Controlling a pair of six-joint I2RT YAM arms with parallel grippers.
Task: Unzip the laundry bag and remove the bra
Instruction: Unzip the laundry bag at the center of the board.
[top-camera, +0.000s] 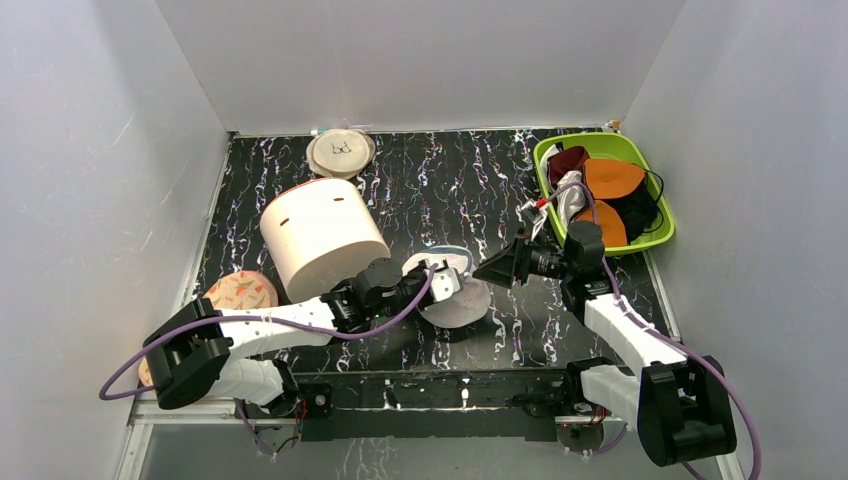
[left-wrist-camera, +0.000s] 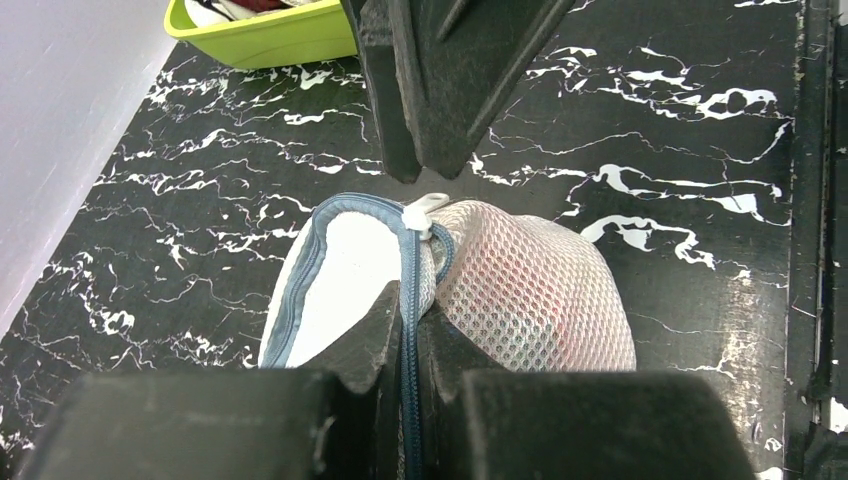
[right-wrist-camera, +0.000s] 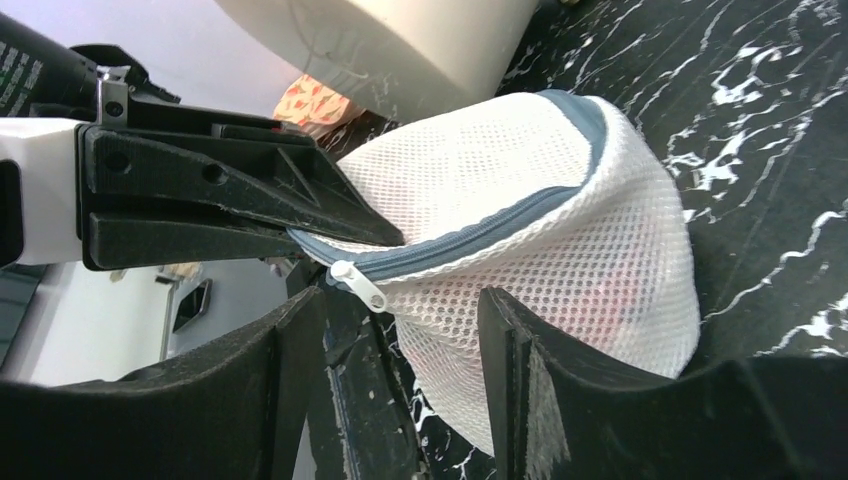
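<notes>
The laundry bag, a small white mesh dome with a blue-grey zip round its rim, is held up above the black marbled table between the arms. My left gripper is shut on its zip rim. A faint red tint shows through the mesh; the bra itself is hidden inside. My right gripper is open, right of the bag, its fingers just short of the mesh wall. The white zip pull sits just above its left fingertip, not gripped. The zip looks closed.
A big cream cylinder stands left of the bag. A flat beige disc lies at the back. A green bin at back right holds orange cups and dark garments. A patterned disc lies at front left.
</notes>
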